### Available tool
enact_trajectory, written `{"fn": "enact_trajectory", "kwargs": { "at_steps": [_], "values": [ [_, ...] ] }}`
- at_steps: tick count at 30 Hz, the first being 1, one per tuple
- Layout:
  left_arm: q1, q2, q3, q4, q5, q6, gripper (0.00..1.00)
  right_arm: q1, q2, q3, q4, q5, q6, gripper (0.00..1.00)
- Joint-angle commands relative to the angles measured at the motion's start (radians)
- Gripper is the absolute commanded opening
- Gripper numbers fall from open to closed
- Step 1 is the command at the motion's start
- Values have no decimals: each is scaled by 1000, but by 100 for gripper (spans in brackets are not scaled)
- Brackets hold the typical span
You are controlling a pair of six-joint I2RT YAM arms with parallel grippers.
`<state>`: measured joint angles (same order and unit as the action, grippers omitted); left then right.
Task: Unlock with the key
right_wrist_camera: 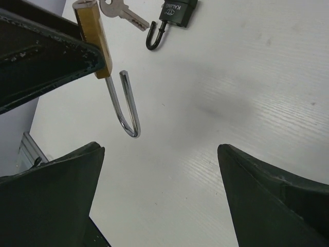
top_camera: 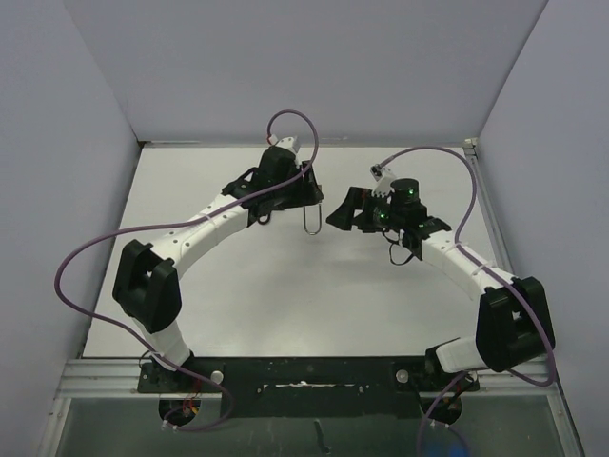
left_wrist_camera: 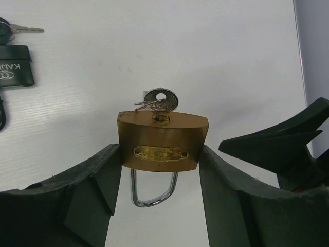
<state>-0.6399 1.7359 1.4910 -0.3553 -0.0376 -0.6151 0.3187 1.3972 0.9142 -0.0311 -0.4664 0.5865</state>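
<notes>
A brass padlock (left_wrist_camera: pixel 162 141) is clamped by its sides between the fingers of my left gripper (left_wrist_camera: pixel 159 154), above the table. A silver key (left_wrist_camera: pixel 160 99) sits in its keyhole. The steel shackle (left_wrist_camera: pixel 153 191) hangs from the other end. In the right wrist view the shackle (right_wrist_camera: pixel 126 110) looks like a hook, its short leg's tip free of the brass padlock (right_wrist_camera: pixel 95 43). My right gripper (right_wrist_camera: pixel 159 149) stands wide open just right of the lock, with nothing between its fingers. From above, the left gripper (top_camera: pixel 303 195) and the right gripper (top_camera: pixel 341 214) face each other, the shackle (top_camera: pixel 311 221) between them.
A black padlock (right_wrist_camera: pixel 177 11) lies on the white table (right_wrist_camera: pixel 231 103) beyond the brass one, a second key (left_wrist_camera: pixel 23 29) next to the black padlock (left_wrist_camera: pixel 15 64). Grey walls close in the table on three sides. A rail (top_camera: pixel 304 371) runs along the near edge.
</notes>
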Motion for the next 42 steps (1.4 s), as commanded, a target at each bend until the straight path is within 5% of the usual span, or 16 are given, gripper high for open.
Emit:
{"fn": "enact_trajectory", "kwargs": {
  "at_steps": [1,27,42],
  "values": [
    [0,-20,85,89,58,-74,0,25,5,27,111,8,-46,98],
    [10,-110,27,185,163,-172,0,21,223,132,73,-48,33,98],
    [22,-74,4,161,122,-166,0,19,59,86,163,10,-13,98]
  ]
}}
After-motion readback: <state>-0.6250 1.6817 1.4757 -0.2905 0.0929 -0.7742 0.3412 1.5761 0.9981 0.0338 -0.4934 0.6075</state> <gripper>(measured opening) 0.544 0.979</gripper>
